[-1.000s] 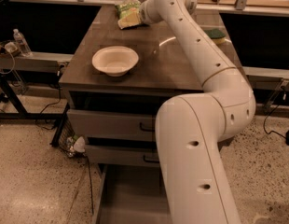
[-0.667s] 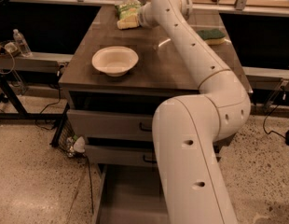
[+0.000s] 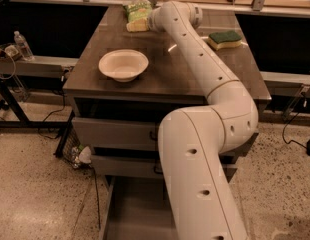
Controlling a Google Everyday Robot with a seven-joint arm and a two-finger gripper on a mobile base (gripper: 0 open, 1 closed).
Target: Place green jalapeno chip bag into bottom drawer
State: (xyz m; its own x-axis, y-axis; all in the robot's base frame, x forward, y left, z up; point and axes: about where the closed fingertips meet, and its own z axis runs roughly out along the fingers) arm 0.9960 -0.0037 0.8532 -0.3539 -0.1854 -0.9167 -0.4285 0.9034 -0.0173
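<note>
The green jalapeno chip bag (image 3: 137, 13) lies at the far edge of the brown tabletop (image 3: 160, 69), its pale end toward me. My white arm reaches up over the table, and the gripper (image 3: 149, 20) sits at the bag's right side, mostly hidden behind the wrist. The bottom drawer (image 3: 132, 211) stands pulled out at the foot of the cabinet, showing a flat grey floor, and my arm covers its right part.
A cream bowl (image 3: 123, 64) rests on the near left of the tabletop. A green-and-yellow sponge (image 3: 225, 39) lies at the right. Two shut upper drawers (image 3: 112, 134) face me. A water bottle (image 3: 23, 45) stands on a ledge at the left.
My wrist has swung left, closing in on the chip bag. The bag, bowl and sponge stay where they were.
</note>
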